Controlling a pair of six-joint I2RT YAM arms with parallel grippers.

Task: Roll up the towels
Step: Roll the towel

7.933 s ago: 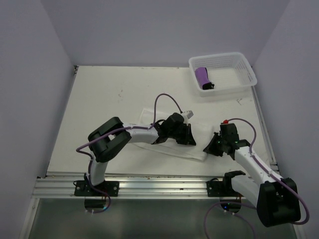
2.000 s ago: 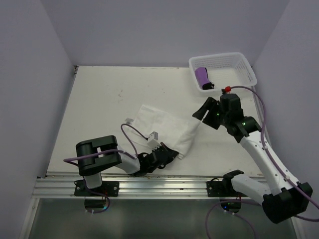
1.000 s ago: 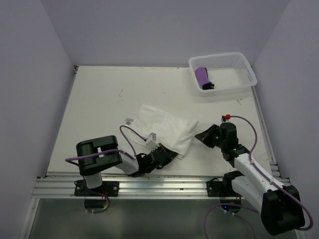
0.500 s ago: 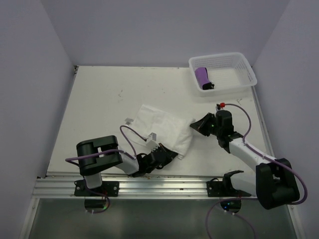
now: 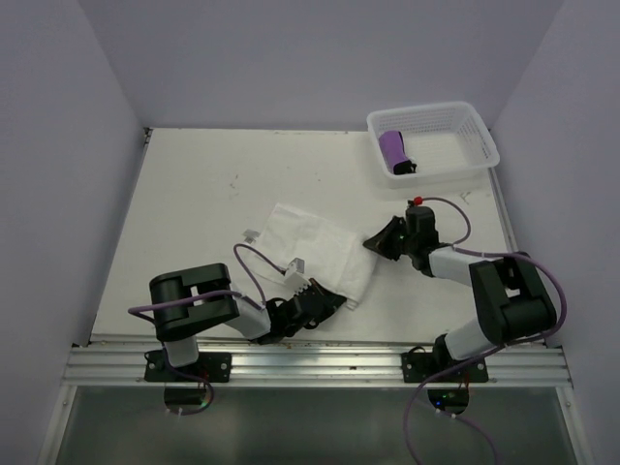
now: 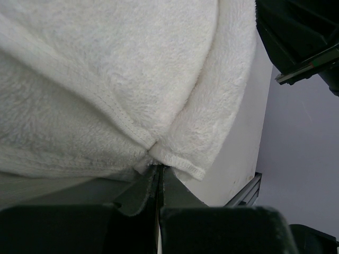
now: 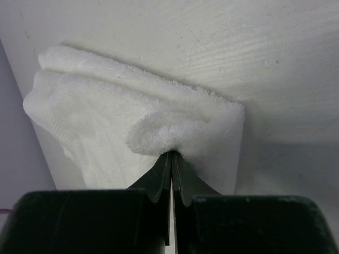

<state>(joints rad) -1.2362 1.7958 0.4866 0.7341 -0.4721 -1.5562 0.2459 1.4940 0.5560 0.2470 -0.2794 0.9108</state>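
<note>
Large white terry towel (image 5: 312,250) lies folded, unrolled, approx. middle of the surface (image 5: 194,194). Left claw (image 6: 157,170) is pinched tight on its hem corner, 5 o'clock side of the cloth. Right claw (image 7: 170,156) is clamped on a fold at its 3 o'clock edge. Small purple towel w/ dark edging (image 5: 391,148) sits rolled in the white perforated plastic basket (image 5: 481,136) at 1 o'clock. Step, I'd say: folding the white one's right end over to start the roll. Next prob. needs right claw bringing its edge over, kept low, w/o slipping.

I see both arms low; left gripper (image 5: 334,301) and right gripper (image 5: 372,242) each pinched tight on white towel (image 5: 315,242).
</note>
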